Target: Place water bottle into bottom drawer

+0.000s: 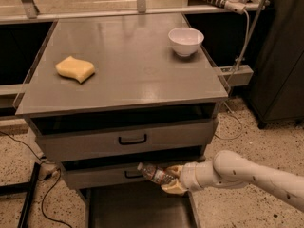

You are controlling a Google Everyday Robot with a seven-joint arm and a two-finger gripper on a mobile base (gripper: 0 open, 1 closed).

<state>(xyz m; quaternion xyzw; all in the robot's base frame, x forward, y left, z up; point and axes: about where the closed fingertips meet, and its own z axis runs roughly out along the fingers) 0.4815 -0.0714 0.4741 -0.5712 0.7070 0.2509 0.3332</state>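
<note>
In the lower middle of the frame, the two-finger gripper [171, 179] at the end of a white, rounded robot arm [247, 174] reaches in from the lower right. It pinches the small clear ribbed plastic water bottle [153, 173] by its base end, with one tan finger above the bottle and the other beneath it. The water bottle lies nearly level, its white cap pointing toward the upper left, away from the gripper, so most of its body sticks out to the left of the fingers. It hangs in front of the lower grey drawer front [99, 176] with a black handle; whether it touches that front cannot be told. Just below it, at the bottom edge of the frame, the wide shallow grey metal bottom drawer [133, 212] stands pulled out, its flat dark floor bare, and the water bottle is held above its rear part, clear of the floor. Above, a second grey drawer front [85, 145] with a black handle sits shut under the flat grey cabinet top [133, 75]. On that top a yellow sponge [75, 69] lies toward the left and a white round bowl [185, 41] stands toward the upper right, well apart from each other
</note>
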